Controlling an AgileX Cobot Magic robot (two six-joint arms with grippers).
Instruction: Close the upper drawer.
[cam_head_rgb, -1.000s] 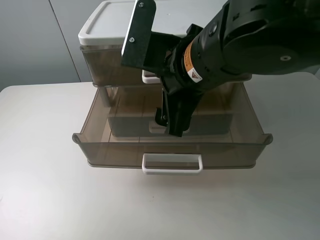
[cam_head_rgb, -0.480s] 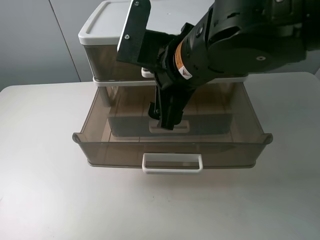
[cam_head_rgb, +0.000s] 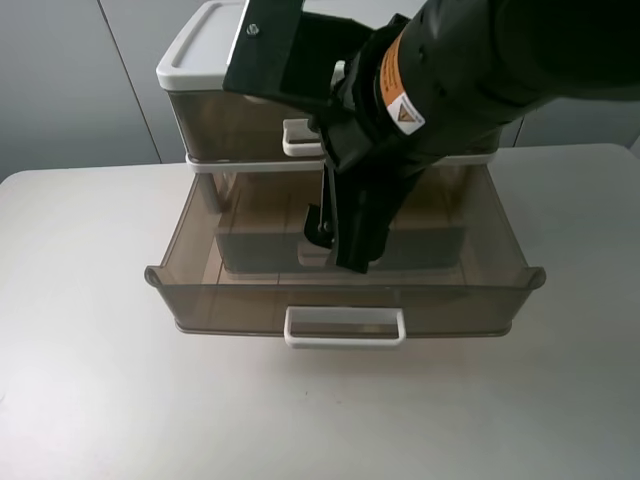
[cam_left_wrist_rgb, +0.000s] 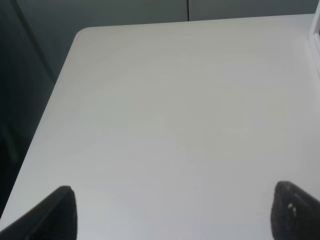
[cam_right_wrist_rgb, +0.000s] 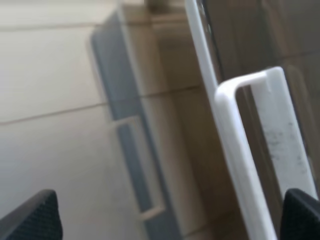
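Note:
The upper drawer (cam_head_rgb: 215, 125) is smoky-brown and sits under the white lid (cam_head_rgb: 205, 45), its front about flush with the lid's edge. Its white loop handle (cam_head_rgb: 298, 142) shows beside my right arm and, close up, in the right wrist view (cam_right_wrist_rgb: 250, 150). My right gripper (cam_head_rgb: 337, 245) hangs just in front of and below that handle, over the pulled-out lower drawer. Its fingers (cam_right_wrist_rgb: 30, 215) are wide apart and hold nothing. My left gripper (cam_left_wrist_rgb: 175, 215) is open over bare table and does not show in the exterior view.
The lower drawer (cam_head_rgb: 200, 300) is pulled far out toward the front, and its white handle (cam_head_rgb: 345, 327) is at the front edge. The white table (cam_head_rgb: 90, 380) lies around the unit, with grey wall panels behind. My right arm hides much of the lid and upper drawer.
The upper drawer's handle now sits a little farther back under the lid. My right arm rose and shifted, and the gripper tips dropped back a bit toward the front.

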